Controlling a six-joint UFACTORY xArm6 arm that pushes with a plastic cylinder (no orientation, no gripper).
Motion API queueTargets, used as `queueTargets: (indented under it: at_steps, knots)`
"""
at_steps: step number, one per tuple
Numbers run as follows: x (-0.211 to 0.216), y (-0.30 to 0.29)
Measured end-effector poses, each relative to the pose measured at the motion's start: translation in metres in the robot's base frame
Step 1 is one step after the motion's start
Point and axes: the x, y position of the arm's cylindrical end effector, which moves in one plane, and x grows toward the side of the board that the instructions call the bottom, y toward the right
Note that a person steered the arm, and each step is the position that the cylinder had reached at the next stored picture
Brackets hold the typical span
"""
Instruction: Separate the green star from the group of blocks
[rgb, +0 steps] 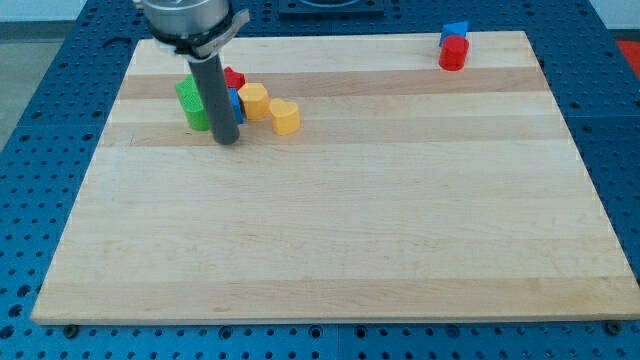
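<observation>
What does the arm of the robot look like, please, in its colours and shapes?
The arm ends in a straight, round, dark grey rod. Its plain lower end is my tip. The rod hangs from a wider silver metal mount with a darker rim, cut off at the view's top. No cables or markings show.

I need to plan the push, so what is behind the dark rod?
Behind the rod, whose tip rests at the cluster's lower edge, show a green block, a red block and a blue sliver; their shapes are covered.
</observation>
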Motion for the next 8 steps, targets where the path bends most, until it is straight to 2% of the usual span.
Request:
queueTargets:
  at_steps: [1,3,5,6,8]
  knots:
    - [-0.006,0.011]
    - [-0.031,-0.015]
    - [-0.028,-0.026]
    - [-0.047,-0.047]
    - [-0.098,-0.035]
